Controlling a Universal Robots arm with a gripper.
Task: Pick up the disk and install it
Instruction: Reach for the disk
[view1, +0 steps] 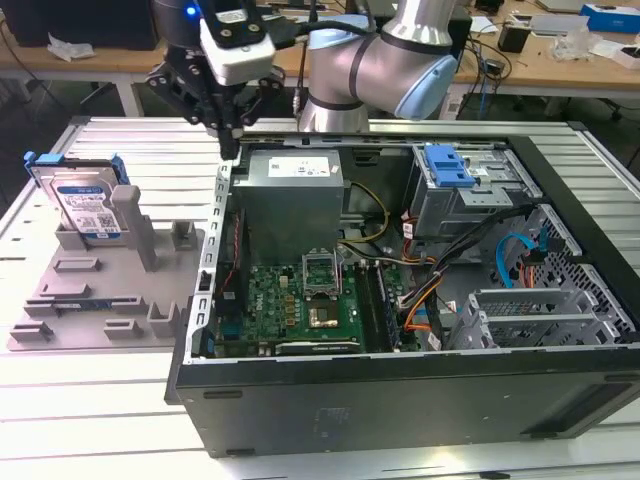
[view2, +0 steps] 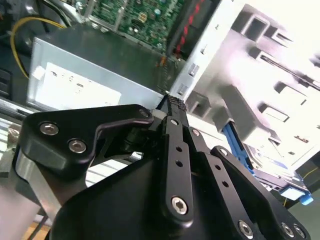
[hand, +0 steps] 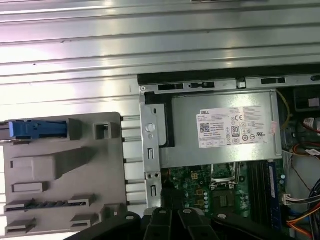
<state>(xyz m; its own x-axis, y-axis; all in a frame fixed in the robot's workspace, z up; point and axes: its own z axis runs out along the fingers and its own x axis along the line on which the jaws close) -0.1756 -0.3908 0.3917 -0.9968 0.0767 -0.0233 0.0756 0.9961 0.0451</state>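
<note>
Evidently pickup is not begun: claw (view1: 231, 140) is held together, empty, over the case rim (view1: 222, 215), upper left-centre; disk (view1: 85, 200) is stood upright in grey fixture (view1: 110, 300), far left; opening is called for.

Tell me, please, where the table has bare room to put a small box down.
Bare ribbed table runs along the exterior view's bottom, beside the gray holder and the case. Inside the case, cables and boards crowd everything. The holder carries the disk.
</note>
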